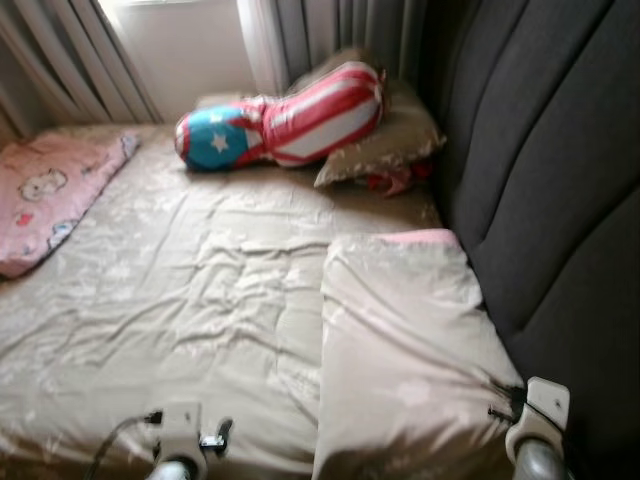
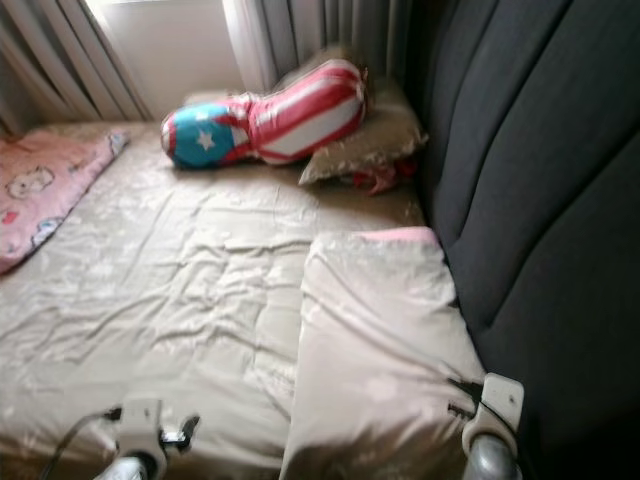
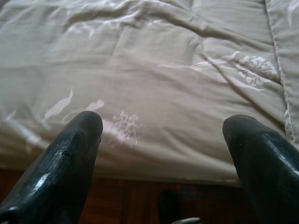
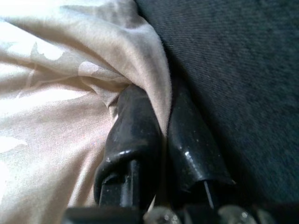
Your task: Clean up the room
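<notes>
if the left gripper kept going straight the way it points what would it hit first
Most likely the beige quilt on the bed. The left gripper is open, fingers spread just off the bed's near edge, pointing across the wrinkled quilt. Depth is unclear, so where exactly it would touch is hard to tell.

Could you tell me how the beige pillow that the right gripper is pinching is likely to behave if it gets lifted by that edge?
The beige pillow will probably sag and fold: its fabric already bunches where the right gripper pinches it. It looks light and soft. Its smooth sheen suggests it might slip from a thin pinch.

No readable text, label, brand, number or sign appears on anything.
</notes>
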Available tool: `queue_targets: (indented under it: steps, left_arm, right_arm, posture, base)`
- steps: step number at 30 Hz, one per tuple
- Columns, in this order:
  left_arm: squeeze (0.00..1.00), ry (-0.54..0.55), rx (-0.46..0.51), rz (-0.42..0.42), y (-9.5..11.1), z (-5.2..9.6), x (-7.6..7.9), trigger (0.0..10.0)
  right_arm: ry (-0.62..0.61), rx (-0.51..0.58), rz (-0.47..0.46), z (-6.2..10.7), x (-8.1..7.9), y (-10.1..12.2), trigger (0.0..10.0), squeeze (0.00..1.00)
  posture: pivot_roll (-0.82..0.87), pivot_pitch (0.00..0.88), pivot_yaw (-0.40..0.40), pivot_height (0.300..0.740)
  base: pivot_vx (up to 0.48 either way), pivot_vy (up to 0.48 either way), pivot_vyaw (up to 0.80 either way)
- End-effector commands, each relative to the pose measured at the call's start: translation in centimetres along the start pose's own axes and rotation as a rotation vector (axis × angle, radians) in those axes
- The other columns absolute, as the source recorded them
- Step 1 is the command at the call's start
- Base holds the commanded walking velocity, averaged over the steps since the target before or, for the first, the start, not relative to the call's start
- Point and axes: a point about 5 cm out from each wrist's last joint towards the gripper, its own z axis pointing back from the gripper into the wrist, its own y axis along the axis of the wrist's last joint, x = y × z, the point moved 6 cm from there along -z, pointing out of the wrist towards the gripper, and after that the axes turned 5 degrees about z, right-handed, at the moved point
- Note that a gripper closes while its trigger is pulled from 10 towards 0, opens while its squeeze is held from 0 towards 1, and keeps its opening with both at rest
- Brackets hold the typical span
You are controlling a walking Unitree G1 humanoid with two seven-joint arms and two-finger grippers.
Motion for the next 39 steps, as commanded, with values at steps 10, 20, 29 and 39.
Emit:
queue_targets:
  steps: [10,20,29,39]
  left_arm:
    - [0.00,0.030,-0.051,-0.003,-1.2,0.5,-1.6,10.0]
    - [0.00,0.020,-0.074,0.020,-1.6,0.5,-1.2,10.0]
    - [0.00,0.019,-0.103,0.020,-1.7,0.1,-0.7,10.0]
    - [0.00,0.021,-0.154,-0.012,-2.1,0.1,-0.9,10.0]
  right_arm:
    - [0.074,0.099,0.014,-0.2,-1.7,2.6,10.0,0.48]
    - [0.206,0.148,0.168,0.4,-4.6,2.8,10.0,0.00]
    - [0.363,-0.012,0.242,1.9,-7.3,-2.2,10.0,0.00]
    - [0.292,-0.141,0.125,2.5,-5.9,-5.4,10.0,0.00]
  posture:
    - [-0.10,0.000,-0.008,0.740]
    - [-0.10,0.000,-0.007,0.740]
    - [-0.11,0.000,0.003,0.740]
    - [-0.11,0.000,0.012,0.740]
  base:
    - [0.000,0.000,0.00]
    - [0.000,0.000,0.00]
    - [0.000,0.000,0.00]
    - [0.000,0.000,0.00]
